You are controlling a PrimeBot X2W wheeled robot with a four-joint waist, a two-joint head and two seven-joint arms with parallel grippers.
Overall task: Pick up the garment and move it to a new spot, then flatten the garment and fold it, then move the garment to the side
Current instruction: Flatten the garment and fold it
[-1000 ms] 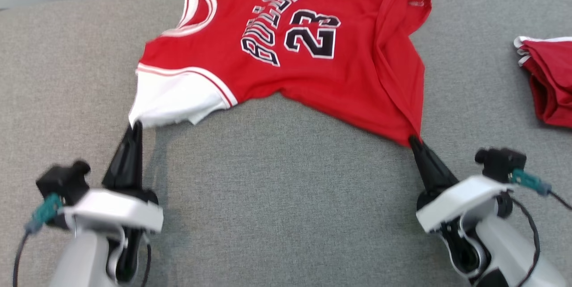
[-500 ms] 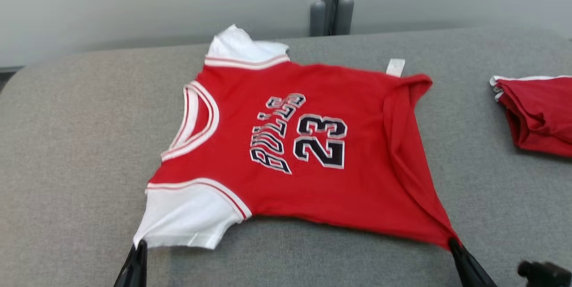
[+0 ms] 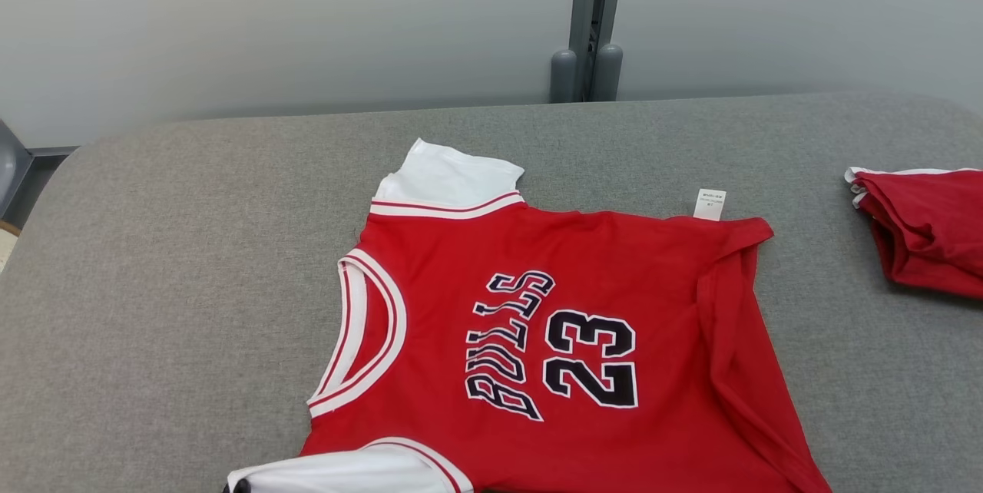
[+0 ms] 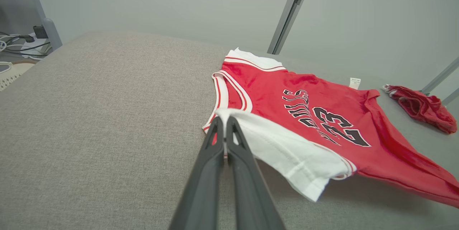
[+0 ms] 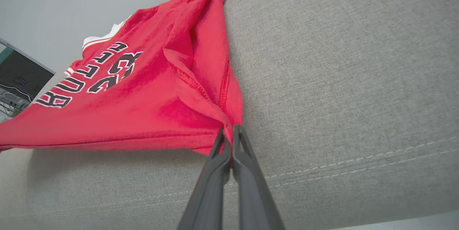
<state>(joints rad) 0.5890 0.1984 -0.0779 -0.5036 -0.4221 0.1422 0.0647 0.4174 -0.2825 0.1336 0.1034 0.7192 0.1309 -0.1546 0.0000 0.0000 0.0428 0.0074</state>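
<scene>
Red short-sleeved fabric jersey (image 3: pixel 537 309) numbered 23, lower centre of head view, lying on grey upholstered surface (image 3: pixel 192 247), left gripper (image 4: pixel 224 124) pinching white sleeve (image 4: pixel 287 151), right gripper (image 5: pixel 229 131) pinching red hem corner (image 5: pixel 215 115).

The jersey (image 3: pixel 553 324) lies spread on the desk (image 3: pixel 192 247), neckline toward the robot's left and hem toward its right. Its far sleeve (image 3: pixel 449 178) points at the wall (image 3: pixel 307 17), and a label (image 3: pixel 709 203) sits at the far hem corner. The left hand (image 4: pixel 225 122) is clamped on the near sleeve (image 4: pixel 283 147) and the right hand (image 5: pixel 229 129) on the near hem corner, the left holding the sleeve off the desk. A second garment (image 3: pixel 929 228) lies well apart to the right. A post (image 3: pixel 595 17) stands behind the desk.
</scene>
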